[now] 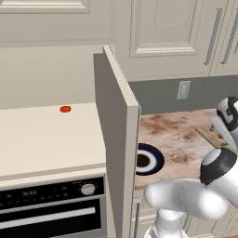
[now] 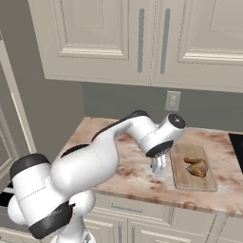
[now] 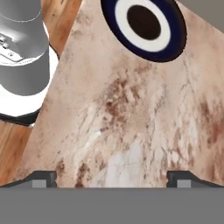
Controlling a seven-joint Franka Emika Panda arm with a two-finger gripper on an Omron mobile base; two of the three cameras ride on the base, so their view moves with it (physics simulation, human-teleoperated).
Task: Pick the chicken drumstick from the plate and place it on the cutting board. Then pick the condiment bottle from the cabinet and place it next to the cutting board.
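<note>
In the left base view, a small red disc [image 1: 65,109] lay on a plain cream shelf surface [image 1: 46,135] at the far left, above a dark oven front with a round knob [image 1: 88,189]. Just right of it, the tall cream-beige panelled cabinet door [image 1: 116,139] stood open edge-on, blocking the left part of the counter from that camera. Past the door's edge, the round plate with a dark navy rim, white inner ring and dark brown centre [image 1: 149,159] rested on the pink-brown marbled countertop [image 1: 181,139], partly hidden by the door. The plate carried nothing.

In the right base view, the white arm reached across the countertop, and its 2-finger gripper [image 2: 158,167] hung low over the marble just left of the flat rectangular light tan wooden cutting board [image 2: 192,167]. The small golden-brown chicken drumstick [image 2: 197,166] lay on that board, apart from the gripper. A grey wall with a white socket plate [image 2: 172,100] stood behind, under cream upper cabinets with paired grey bar handles [image 2: 153,40].

In the hand view, the 2 dark fingertips [image 3: 41,179] stood wide apart with only bare marble between them; the gripper was open and held nothing. The plate [image 3: 175,30] sat at the top of that view, well clear of the fingers. The counter's front edge ran along the left, with wooden floor [image 3: 11,140] beyond it.
</note>
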